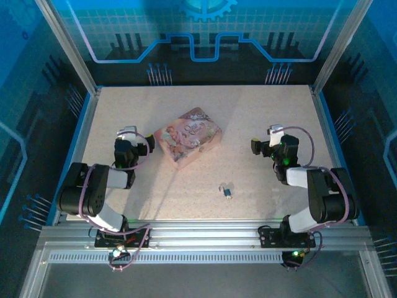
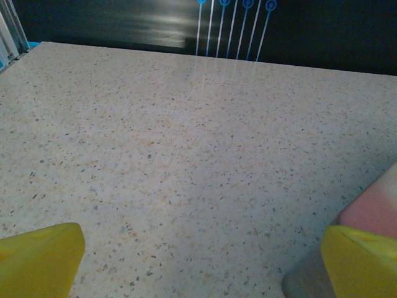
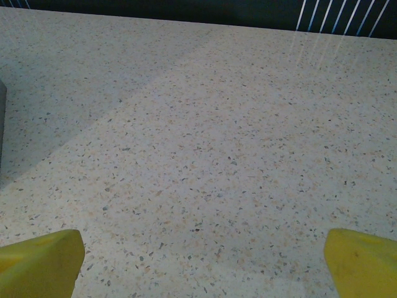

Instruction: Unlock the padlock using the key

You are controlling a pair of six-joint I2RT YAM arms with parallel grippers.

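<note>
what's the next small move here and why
Probably bring the right fingers, which are open above the table, in toward the padlock. It lies loose near the front edge with nothing gripping it, and those fingers look like the closer pair.

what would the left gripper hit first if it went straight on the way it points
Likely only bare table ahead of the left gripper; the pink box sits just right of its line.

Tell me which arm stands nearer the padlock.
The right arm: the padlock lies slightly right of centre, closer to it, while the left arm stands farther off beside the pink box.
</note>
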